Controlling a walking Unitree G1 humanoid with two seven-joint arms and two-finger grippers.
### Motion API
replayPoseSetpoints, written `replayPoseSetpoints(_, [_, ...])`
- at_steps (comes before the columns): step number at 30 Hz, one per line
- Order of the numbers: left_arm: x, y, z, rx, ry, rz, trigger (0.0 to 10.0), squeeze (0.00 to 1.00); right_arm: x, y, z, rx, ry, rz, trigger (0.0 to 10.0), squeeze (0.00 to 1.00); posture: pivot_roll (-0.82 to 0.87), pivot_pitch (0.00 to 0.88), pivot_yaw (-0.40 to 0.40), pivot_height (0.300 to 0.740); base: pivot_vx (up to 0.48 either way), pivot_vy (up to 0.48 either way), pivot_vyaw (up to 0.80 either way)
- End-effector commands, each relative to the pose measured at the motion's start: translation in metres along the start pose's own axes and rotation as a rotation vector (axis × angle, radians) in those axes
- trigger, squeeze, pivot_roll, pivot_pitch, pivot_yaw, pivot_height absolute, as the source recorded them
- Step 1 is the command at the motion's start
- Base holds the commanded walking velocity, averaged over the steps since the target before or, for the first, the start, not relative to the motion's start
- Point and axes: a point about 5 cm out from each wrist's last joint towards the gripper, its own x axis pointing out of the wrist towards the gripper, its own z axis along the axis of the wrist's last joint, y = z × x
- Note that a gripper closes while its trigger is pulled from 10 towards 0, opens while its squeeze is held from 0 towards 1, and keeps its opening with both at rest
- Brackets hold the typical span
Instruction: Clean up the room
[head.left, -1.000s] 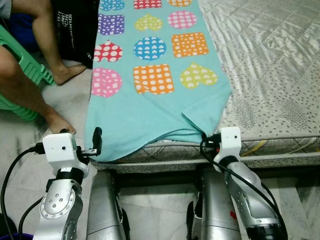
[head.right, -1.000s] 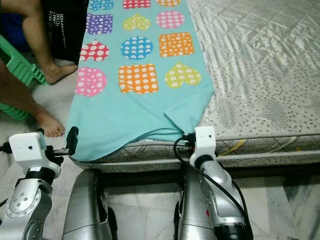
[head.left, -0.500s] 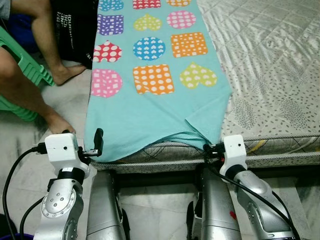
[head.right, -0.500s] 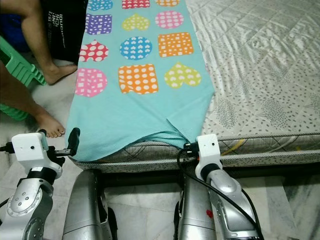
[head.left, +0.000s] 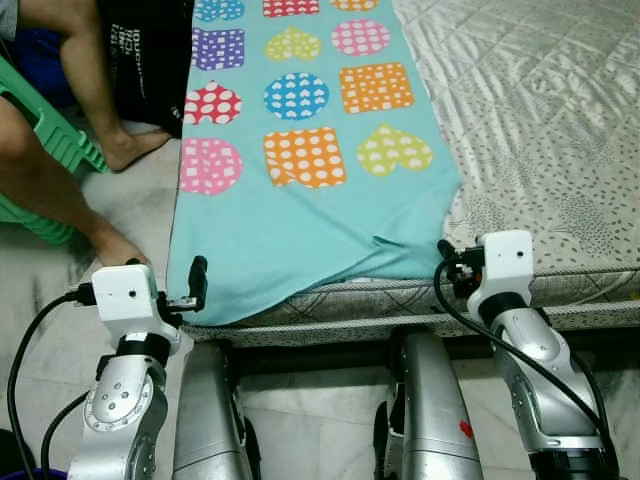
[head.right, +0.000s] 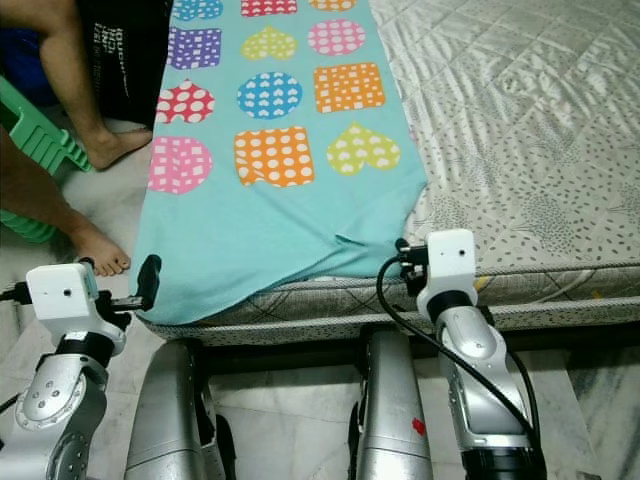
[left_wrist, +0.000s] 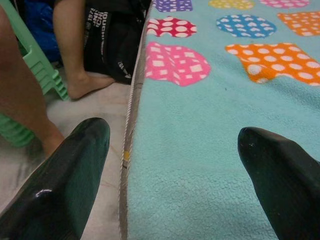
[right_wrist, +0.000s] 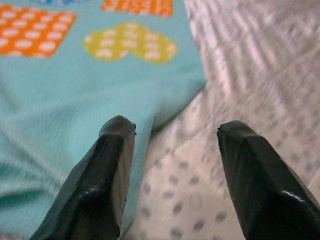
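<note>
Bed (head.left: 540, 110), near edge before you: teal patterned blanket (head.left: 300, 220) spread along its left side, hem overhanging. Left pincer (left_wrist: 170, 170) open, straddling the blanket's left edge. Right pincer (right_wrist: 172, 185) open at the blanket's right corner. Person's feet (head.left: 125, 150) on floor, left.

blanket (head.left: 300, 215): aqua, polka-dot shapes | mattress (head.left: 540, 120): grey-white, speckled | stool (head.left: 45, 140): green

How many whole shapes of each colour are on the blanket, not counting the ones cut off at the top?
Orange shapes: 2
Pink shapes: 2
Yellow shapes: 2
Blue shape: 1
Red shape: 1
Purple shape: 1
Total: 9 whole shapes on the blanket
</note>
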Motion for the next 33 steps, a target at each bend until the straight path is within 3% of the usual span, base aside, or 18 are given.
replayPoseSetpoints(1, [-0.002,0.005,-0.001,0.014,0.006,0.014,10.0,0.00,0.000,-0.005,0.000,0.003,-0.013,-0.026,10.0,1.00,-0.05,0.235,0.059,0.497,0.000,0.000,0.00])
replayPoseSetpoints(6, [-0.001,0.005,-0.001,0.015,0.003,0.011,10.0,0.00,0.000,0.002,0.004,0.049,-0.045,0.025,10.0,1.00,-0.05,0.231,0.060,0.497,0.000,0.000,0.00])
replayPoseSetpoints(7, [-0.001,0.004,-0.001,0.015,0.002,0.010,10.0,0.00,0.000,0.007,0.004,0.064,-0.046,0.051,10.0,0.89,-0.05,0.230,0.061,0.497,0.000,0.000,0.00])
replayPoseSetpoints(8, [-0.001,0.004,0.000,0.015,0.000,0.008,10.0,0.00,0.000,0.012,0.004,0.079,-0.049,0.078,10.0,0.89,-0.05,0.230,0.061,0.497,0.000,0.000,0.00])
replayPoseSetpoints(9, [0.000,0.003,0.000,0.018,-0.004,0.002,10.0,0.00,-0.001,0.018,0.003,0.094,-0.045,0.111,10.0,0.65,-0.05,0.230,0.061,0.497,0.000,0.000,0.00])
replayPoseSetpoints(10, [0.000,0.002,0.001,0.021,-0.007,-0.001,10.0,0.00,-0.001,0.022,0.002,0.104,-0.042,0.134,10.0,0.65,-0.05,0.230,0.061,0.497,0.000,0.000,0.00])
replayPoseSetpoints(11, [0.001,0.000,0.002,0.021,-0.012,-0.007,10.0,0.00,-0.002,0.037,-0.002,0.132,-0.021,0.203,10.0,0.64,-0.05,0.227,0.063,0.497,0.000,0.000,0.00])
replayPoseSetpoints(12, [0.001,0.000,0.002,0.021,-0.012,-0.007,10.0,0.00,-0.002,0.037,-0.002,0.132,-0.021,0.203,10.0,0.64,-0.05,0.227,0.063,0.497,0.000,0.000,0.00])
replayPoseSetpoints(13, [0.001,-0.001,0.003,0.019,-0.014,-0.011,10.0,0.00,-0.001,0.052,-0.007,0.155,0.001,0.270,10.0,0.60,-0.05,0.227,0.063,0.497,0.000,0.000,0.00])
replayPoseSetpoints(14, [0.001,-0.001,0.003,0.019,-0.015,-0.013,10.0,0.00,-0.001,0.057,-0.008,0.168,0.005,0.293,10.0,0.05,-0.03,0.224,0.065,0.497,0.000,0.000,0.00])
replayPoseSetpoints(15, [0.001,-0.002,0.003,0.019,-0.016,-0.015,10.0,0.00,0.000,0.064,-0.010,0.185,0.011,0.320,10.0,0.00,-0.03,0.224,0.065,0.497,0.000,0.000,0.00])
replayPoseSetpoints(16, [0.001,-0.001,0.004,0.020,-0.017,-0.015,10.0,0.00,0.004,0.078,-0.013,0.215,0.030,0.367,10.0,0.00,-0.03,0.224,0.065,0.497,0.000,0.000,0.00])
replayPoseSetpoints(23, [0.001,0.003,0.006,0.033,-0.024,-0.007,10.0,0.00,0.024,0.112,-0.005,0.223,0.021,0.398,10.0,0.00,-0.01,0.221,0.066,0.497,0.000,0.000,0.00])
replayPoseSetpoints(28, [0.001,0.004,0.008,0.037,-0.029,-0.001,10.0,0.00,0.035,0.124,0.003,0.194,-0.010,0.378,10.0,0.00,-0.01,0.221,0.066,0.497,0.000,0.000,0.00])
replayPoseSetpoints(33, [0.001,0.005,0.008,0.039,-0.029,0.001,10.0,0.00,0.039,0.126,-0.002,0.136,0.013,0.337,10.0,0.00,0.02,0.221,0.060,0.497,0.000,0.000,0.00])
